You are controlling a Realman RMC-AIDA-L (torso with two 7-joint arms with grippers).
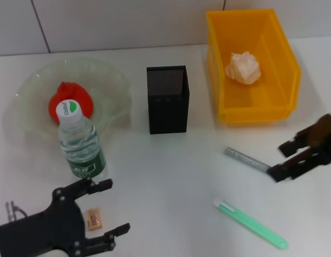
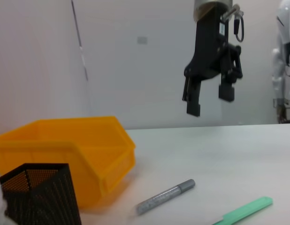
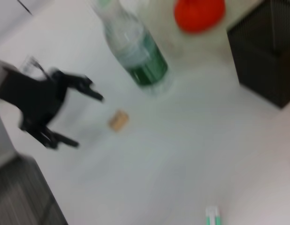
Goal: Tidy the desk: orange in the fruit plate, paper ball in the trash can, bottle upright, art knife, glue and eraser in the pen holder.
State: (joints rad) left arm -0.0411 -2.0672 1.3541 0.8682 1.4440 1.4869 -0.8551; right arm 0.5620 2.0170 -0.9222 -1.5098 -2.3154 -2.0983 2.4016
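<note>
The orange (image 1: 69, 101) lies in the pale-green fruit plate (image 1: 109, 75) at the back left. Just in front of the plate the bottle (image 1: 81, 143) stands upright. A crumpled paper ball (image 1: 243, 68) rests inside the yellow trash can (image 1: 286, 59). Between them stands the black mesh pen holder (image 1: 168, 101). A tan eraser (image 1: 93, 219) lies between the fingers of my open left gripper (image 1: 109, 209), near the front left. My right gripper (image 1: 281, 159) hangs open above the desk, just right of the grey glue stick (image 1: 247, 159). The green art knife (image 1: 251, 224) lies nearer the front.
The left wrist view shows the right gripper (image 2: 209, 103) in the air over the grey glue stick (image 2: 166, 197), beside the trash can (image 2: 65, 145). Bare white desk (image 1: 171, 182) lies between the two grippers. A tiled wall runs behind the desk.
</note>
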